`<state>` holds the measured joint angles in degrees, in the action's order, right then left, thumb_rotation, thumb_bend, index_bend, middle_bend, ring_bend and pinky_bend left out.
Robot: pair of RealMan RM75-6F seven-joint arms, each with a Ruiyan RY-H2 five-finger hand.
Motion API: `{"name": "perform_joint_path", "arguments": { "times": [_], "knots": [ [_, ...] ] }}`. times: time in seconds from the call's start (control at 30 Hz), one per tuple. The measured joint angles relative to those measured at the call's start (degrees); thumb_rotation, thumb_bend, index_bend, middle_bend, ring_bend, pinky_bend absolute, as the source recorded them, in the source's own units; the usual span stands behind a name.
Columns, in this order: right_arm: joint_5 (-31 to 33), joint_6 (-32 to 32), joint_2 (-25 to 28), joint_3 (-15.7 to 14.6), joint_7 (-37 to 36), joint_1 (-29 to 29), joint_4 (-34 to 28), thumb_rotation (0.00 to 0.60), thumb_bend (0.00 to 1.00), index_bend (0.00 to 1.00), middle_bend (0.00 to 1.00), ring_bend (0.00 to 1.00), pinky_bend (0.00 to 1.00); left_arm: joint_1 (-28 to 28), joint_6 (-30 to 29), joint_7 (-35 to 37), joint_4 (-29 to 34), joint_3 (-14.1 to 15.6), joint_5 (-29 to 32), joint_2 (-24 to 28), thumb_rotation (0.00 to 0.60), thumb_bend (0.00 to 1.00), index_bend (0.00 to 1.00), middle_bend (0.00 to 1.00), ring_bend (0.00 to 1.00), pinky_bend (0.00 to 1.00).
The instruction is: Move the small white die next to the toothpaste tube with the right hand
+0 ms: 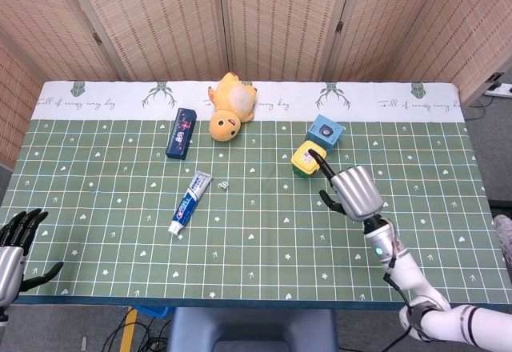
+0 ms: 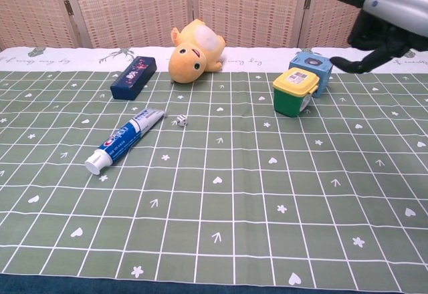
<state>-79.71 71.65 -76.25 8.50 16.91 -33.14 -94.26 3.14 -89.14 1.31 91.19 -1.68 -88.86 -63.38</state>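
Observation:
The small white die point(image 1: 224, 184) point(image 2: 180, 121) lies on the green cloth just right of the cap-free end of the blue and white toothpaste tube point(image 1: 190, 202) point(image 2: 124, 141), a short gap apart. My right hand point(image 1: 353, 191) point(image 2: 374, 15) is raised above the table's right half, fingers spread, holding nothing, well clear of the die. At the front left corner my left hand point(image 1: 14, 248) hovers with its fingers apart and empty.
A yellow plush duck point(image 1: 230, 106) lies at the back centre, a dark blue box point(image 1: 181, 133) to its left. A yellow-lidded green tub point(image 1: 307, 159) and a light blue box point(image 1: 326, 132) stand below the right hand. The table's front edge point(image 1: 240, 296) is near.

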Motion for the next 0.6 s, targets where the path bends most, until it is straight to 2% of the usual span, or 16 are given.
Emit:
{"name": "perform_joint_path", "arguments": {
  "times": [0.1, 0.17, 0.27, 0.37, 0.6],
  "knots": [
    [0.6, 1.1, 5.2, -1.5, 2.3, 2.8, -4.3, 0.600, 0.33, 0.05, 0.76, 0.74, 0.81, 0.1, -0.1, -0.1, 0.0, -0.1, -0.2, -0.1, 0.600, 0.20, 0.12, 0.11, 0.09, 0.18],
    [0.9, 2.1, 8.9, -2.7, 3.3, 5.1, -7.0, 0.600, 0.33, 0.07, 0.57, 0.54, 0.63, 0.3, 0.1, -0.5, 0.3, -0.2, -0.2, 0.1, 0.600, 0.20, 0.12, 0.11, 0.09, 0.18],
    [0.8, 4.6, 13.4, -4.6, 3.8, 8.8, -10.0, 0.600, 0.33, 0.07, 0.34, 0.29, 0.39, 0.6, 0.5, -0.9, 0.7, -0.4, 0.0, 0.1, 0.600, 0.20, 0.12, 0.11, 0.09, 0.18],
    [-0.1, 7.4, 16.6, -6.5, 3.5, 12.3, -11.7, 0.600, 0.33, 0.07, 0.21, 0.16, 0.28, 0.9, 0.9, -1.4, 1.2, -0.6, 0.0, 0.2, 0.600, 0.20, 0.12, 0.11, 0.09, 0.18],
    [-2.9, 13.8, 19.1, -9.6, -0.4, 19.4, -12.8, 0.600, 0.33, 0.07, 0.17, 0.11, 0.22, 1.9, 1.6, -2.6, 2.7, -0.7, -0.8, 0.1, 0.600, 0.20, 0.12, 0.11, 0.09, 0.18]
  ]
}}
